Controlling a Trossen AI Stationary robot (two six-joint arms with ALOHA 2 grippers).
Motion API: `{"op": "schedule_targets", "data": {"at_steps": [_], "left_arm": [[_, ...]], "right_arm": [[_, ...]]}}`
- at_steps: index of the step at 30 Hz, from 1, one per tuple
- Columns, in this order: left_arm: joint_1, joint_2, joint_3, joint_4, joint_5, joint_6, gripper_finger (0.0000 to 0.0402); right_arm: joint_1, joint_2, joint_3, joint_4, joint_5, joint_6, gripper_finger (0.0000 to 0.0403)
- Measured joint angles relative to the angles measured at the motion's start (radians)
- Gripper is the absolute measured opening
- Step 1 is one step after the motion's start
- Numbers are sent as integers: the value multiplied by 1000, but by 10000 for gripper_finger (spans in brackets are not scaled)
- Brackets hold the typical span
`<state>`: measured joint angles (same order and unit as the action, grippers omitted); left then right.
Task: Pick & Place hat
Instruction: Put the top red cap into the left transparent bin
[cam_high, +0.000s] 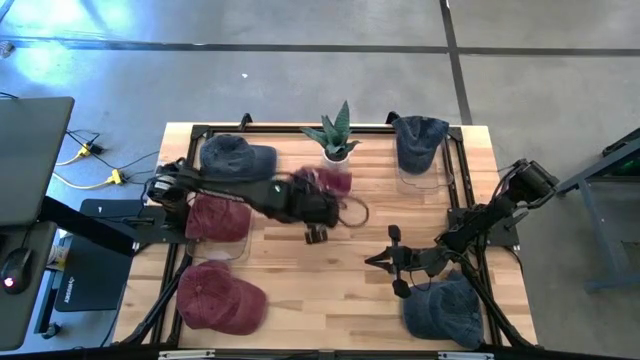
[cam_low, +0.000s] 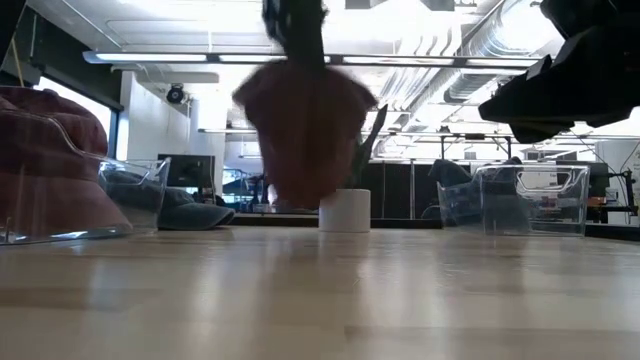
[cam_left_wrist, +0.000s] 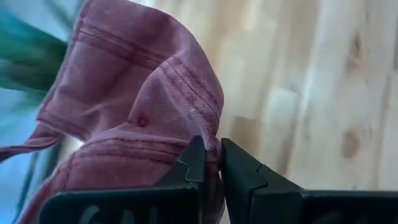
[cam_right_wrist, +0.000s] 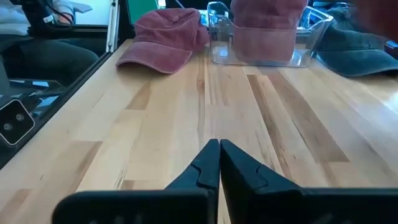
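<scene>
Maroon hat (cam_left_wrist: 134, 118) pinched in left end effector (cam_left_wrist: 212, 163), hanging off counter (cam_high: 340, 275), potted plant (cam_high: 336, 135) just beyond. Right end effector (cam_right_wrist: 217, 163) pressed together, empty, low over bare wood, well apart from hat.

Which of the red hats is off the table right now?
The red hat clamped in the left gripper, hanging in the air beside the potted plant. The other two red hats rest down: one in the clear bin, one on the table.
</scene>
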<state>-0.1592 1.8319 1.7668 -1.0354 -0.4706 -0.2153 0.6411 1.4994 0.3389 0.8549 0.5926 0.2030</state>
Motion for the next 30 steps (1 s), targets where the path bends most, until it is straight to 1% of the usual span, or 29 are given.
{"op": "schedule_targets", "data": {"at_steps": [3,6,9,11,13,15,18,21,23,25,26,28,30], "left_arm": [[-33,46,-118,160,93,-8,22],[-71,98,-208,336,243,-1,23],[-97,166,-237,488,383,4,24],[-107,204,-240,501,450,11,24],[-106,237,-230,559,525,28,31],[-103,253,-228,604,599,28,49],[-94,269,-228,643,692,29,94],[-82,269,-212,640,764,6,146],[-81,269,-178,580,782,-48,175],[-84,269,-124,493,757,-70,194],[-89,269,-92,445,722,-76,200],[-109,266,-37,369,621,-80,205],[-132,264,-13,340,505,-81,206]], "right_arm": [[0,0,0,2,-1,1,9],[0,0,0,3,-1,1,5],[0,0,0,3,-6,1,3],[0,0,0,4,-19,1,4],[-2,0,0,7,-47,1,7],[-8,0,0,11,-86,-1,10],[-20,0,0,10,-136,-1,13],[-27,0,0,-9,-122,19,23],[-32,0,0,-28,-114,31,40],[-39,0,0,-64,-113,66,66],[-41,0,0,-78,-118,97,82],[-47,-1,0,-106,-143,152,117],[-48,-1,0,-135,-176,183,154]]}}
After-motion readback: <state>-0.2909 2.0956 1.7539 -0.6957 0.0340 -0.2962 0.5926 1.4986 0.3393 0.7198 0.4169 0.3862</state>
